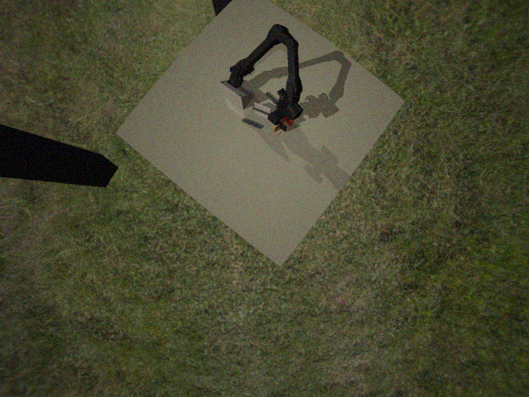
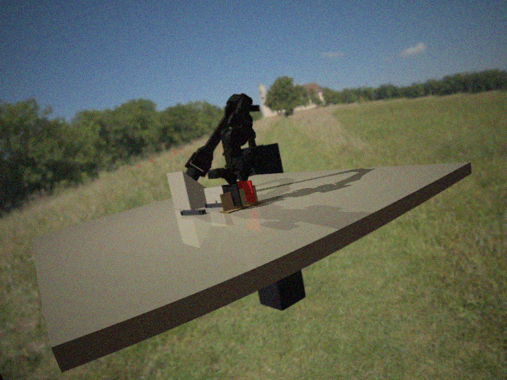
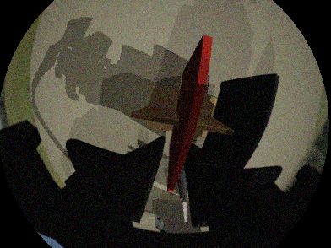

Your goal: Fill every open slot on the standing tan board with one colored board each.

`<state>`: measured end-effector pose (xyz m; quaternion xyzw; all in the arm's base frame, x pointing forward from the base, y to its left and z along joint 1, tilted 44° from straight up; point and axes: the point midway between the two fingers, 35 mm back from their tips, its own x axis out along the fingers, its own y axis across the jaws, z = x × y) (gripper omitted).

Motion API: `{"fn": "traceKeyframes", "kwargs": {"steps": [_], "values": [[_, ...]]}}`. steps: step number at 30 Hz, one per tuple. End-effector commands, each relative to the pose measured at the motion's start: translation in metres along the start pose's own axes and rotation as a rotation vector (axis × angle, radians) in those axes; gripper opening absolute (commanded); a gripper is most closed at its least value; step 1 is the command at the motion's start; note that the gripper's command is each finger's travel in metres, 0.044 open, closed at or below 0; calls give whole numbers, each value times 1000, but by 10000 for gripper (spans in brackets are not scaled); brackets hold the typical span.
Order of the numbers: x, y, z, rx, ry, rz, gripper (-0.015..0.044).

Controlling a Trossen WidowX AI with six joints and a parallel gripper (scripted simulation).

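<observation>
Gripper (image 1: 283, 119) (image 2: 240, 179) (image 3: 174, 141) — fingers slightly parted — straddles the upright red board (image 1: 289, 121) (image 2: 246, 190) (image 3: 192, 105), its long axis crosswise to the tan board (image 1: 276, 127) (image 2: 226, 202) (image 3: 154, 115) — withdrawal likely next.

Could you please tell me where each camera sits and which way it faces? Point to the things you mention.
Top: high above the pale table (image 1: 239, 179) (image 2: 134, 278), facing down; the folded black arm (image 1: 293, 63) (image 2: 234, 122) and its gripper show.
Exterior: off to one side, just above table height, tilted, looking across the table; the arm and gripper show again.
Wrist: on the arm by the gripper, looking along its dark fingers to the red board (image 1: 288, 121) (image 2: 247, 192) (image 3: 193, 105) and tan board (image 2: 227, 202) (image 3: 160, 115).
Top and exterior share the arm and table.
</observation>
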<state>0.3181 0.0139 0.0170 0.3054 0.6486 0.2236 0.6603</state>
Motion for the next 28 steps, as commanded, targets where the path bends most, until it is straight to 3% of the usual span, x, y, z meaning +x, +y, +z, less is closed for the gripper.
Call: {"fn": "traceKeyframes", "kwargs": {"steps": [1,9,15,28], "values": [[0,0,0,-1,0,-1,163],[-3,0,0,-1,0,-1,163],[-79,-1,0,5,-1,-1,163],[-82,-3,2,5,-1,-1,163]]}}
